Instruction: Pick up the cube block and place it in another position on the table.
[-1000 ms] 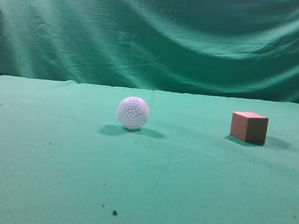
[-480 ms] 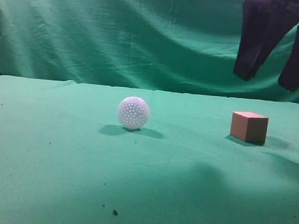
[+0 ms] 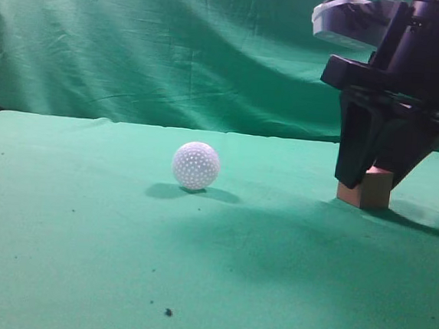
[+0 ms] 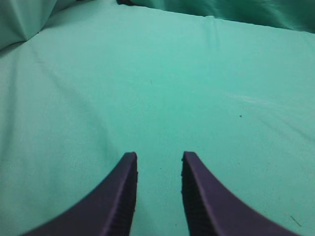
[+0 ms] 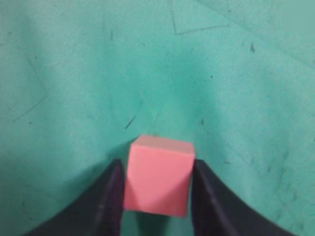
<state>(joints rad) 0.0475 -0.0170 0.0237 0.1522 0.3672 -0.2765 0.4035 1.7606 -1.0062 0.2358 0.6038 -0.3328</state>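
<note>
The cube block, salmon with a lighter pink top, sits on the green table at the right. My right gripper has come down over it, one dark finger on each side, and hides its upper part. In the right wrist view the cube block fills the gap between the fingers of the right gripper, which stand very close to its sides; the jaws look open around it. The cube rests on the cloth. My left gripper is open and empty above bare green cloth.
A white dimpled ball lies on the table left of the cube, well apart from it. A wrinkled green curtain hangs behind the table. Small dark specks dot the cloth near the front.
My right gripper came into view from above right and dropped down until its fingers straddle the cube. The cube and the ball have not moved.
</note>
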